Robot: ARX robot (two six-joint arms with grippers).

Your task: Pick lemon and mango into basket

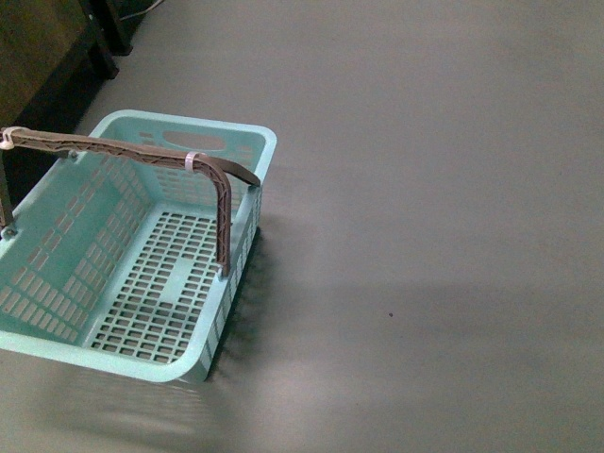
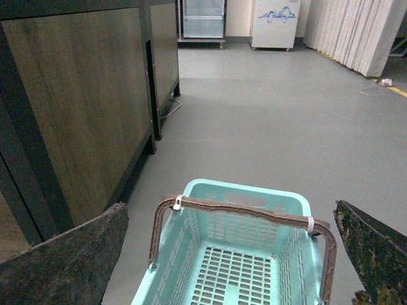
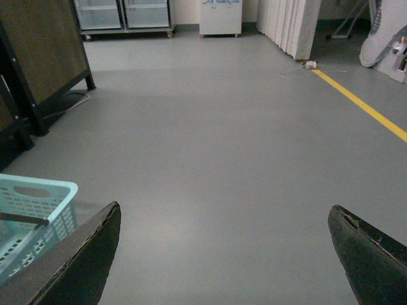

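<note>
Basket (image 1: 142, 363) is sitting on the bare grey floor (image 1: 425, 236), to the left of the robot's front. Its brown hoop handle (image 1: 142, 151) is standing up over the middle, with a white tie (image 1: 192, 162) near the bend. The slotted floor of the basket is showing through everywhere: nothing is lying in it. Judgement: the task is at its very start.

Lemon and mango are not appearing in any of the three views, so I cannot say where they are. The fruit is probably lying outside the cameras' present fields.

Left gripper (image 2: 229, 210) is hanging above and just short of the basket (image 2: 241, 190), looking down into it. Its fingers (image 2: 70, 260) are spread wide at either side of the picture and holding nothing. A dark wooden cabinet (image 2: 82, 108) is standing near the basket on that side.

Right gripper (image 3: 224, 208) is also spread wide and empty, its fingers (image 3: 369, 254) framing open floor. The basket (image 3: 38, 187) is showing only at the edge of that view, and a yellow line (image 3: 362, 105) is running across the floor further off.

Both arms appear to be waiting with the jaws apart — ready to close on fruit once it is found. The raised handle is splitting the opening in two, so any drop will probably need to go to one side of it.
</note>
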